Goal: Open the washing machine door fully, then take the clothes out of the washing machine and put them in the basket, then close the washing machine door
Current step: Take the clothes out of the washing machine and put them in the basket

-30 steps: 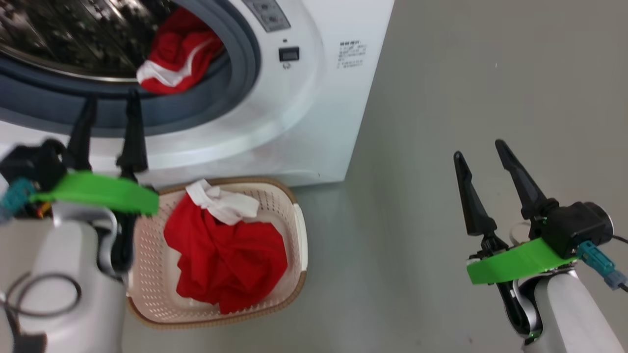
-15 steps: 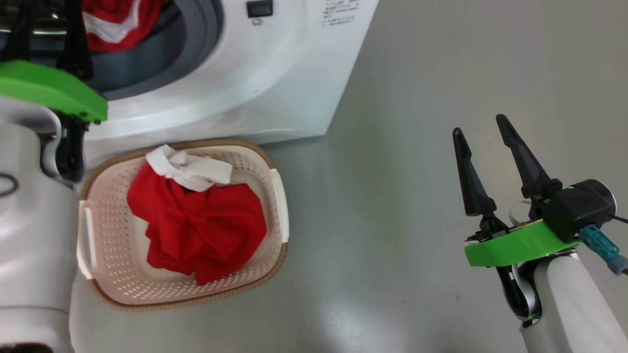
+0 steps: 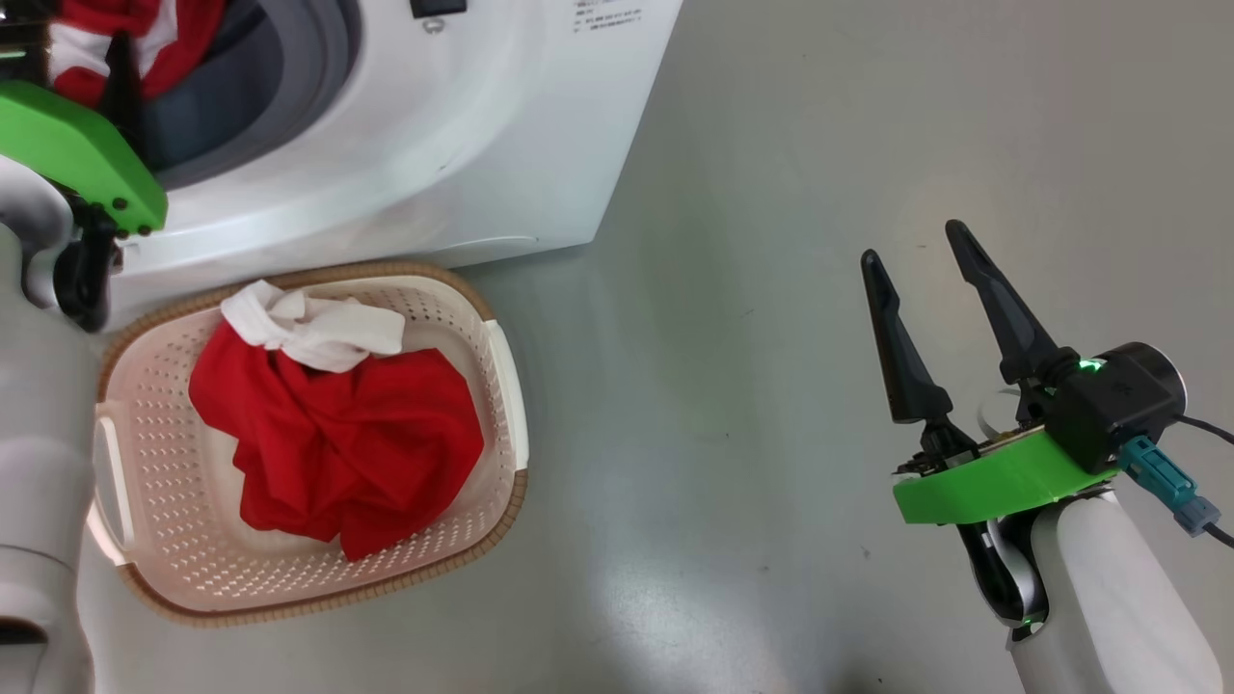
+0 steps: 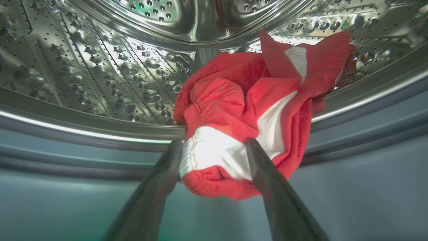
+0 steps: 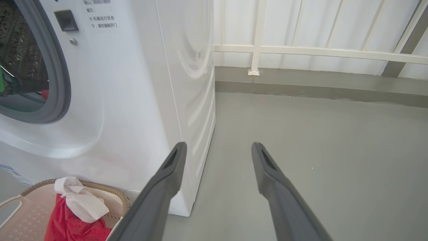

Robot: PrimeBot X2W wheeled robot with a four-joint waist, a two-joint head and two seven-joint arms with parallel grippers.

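**A:** The left pincer (image 4: 214,144) is spread wide inside the drum (image 4: 100,67), with a finger on either side of the white band on the red garment (image 4: 254,97). It hasn't pinched anything yet.

**B:** And that garment hangs over the drum's lip onto the grey rubber ring (image 4: 67,157). If the fingers shut on just that loose fold, I'd guess it slips out halfway and lands on the floor (image 3: 771,289).

**A:** Or the far end catches on the lip as it's dragged out.

**B:** The basket (image 3: 504,386) sits right below the washing machine (image 3: 434,145) front, with one red bundle (image 3: 337,434) in it already. It's a short trip, at least.

**A:** The left forearm hangs just beside the basket's rim, though. A low swing could knock it.

**B:** The right pincer (image 3: 912,241) is open too. It's empty and well off to the side, over bare floor, so it blocks nothing.
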